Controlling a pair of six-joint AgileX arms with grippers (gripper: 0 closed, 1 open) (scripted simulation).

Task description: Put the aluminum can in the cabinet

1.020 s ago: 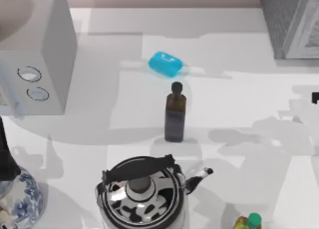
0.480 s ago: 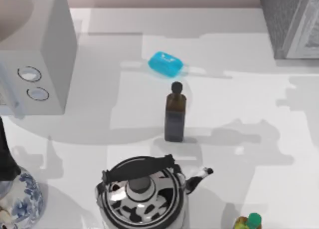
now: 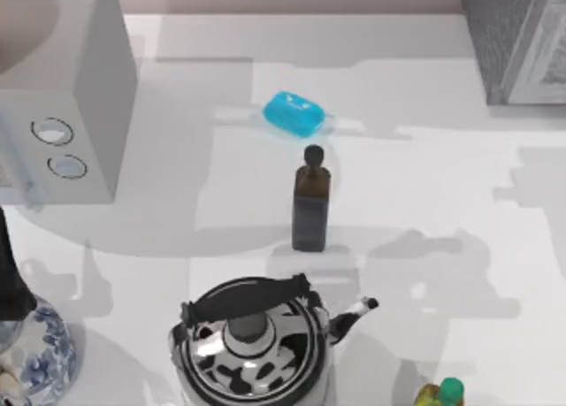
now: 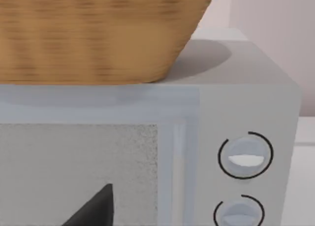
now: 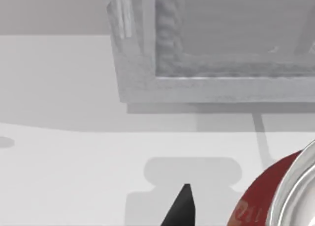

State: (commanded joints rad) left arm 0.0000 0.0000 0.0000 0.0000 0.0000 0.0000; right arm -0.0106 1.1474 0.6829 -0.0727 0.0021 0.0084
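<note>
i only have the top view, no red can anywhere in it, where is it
Observer: The right wrist view has the small red aluminum can, silver rim, close to the camera.
Operator: is it near the cabinet
Observer: Yes; in that view the tall grey speckled cabinet with its framed front stands just beyond it, white table between them.
Operator: and the left arm
Observer: Its wrist view faces the light-grey box with two round dials, a wicker basket on top.

The aluminum can (image 5: 263, 196) sits near the cabinet (image 5: 197, 63).
</note>
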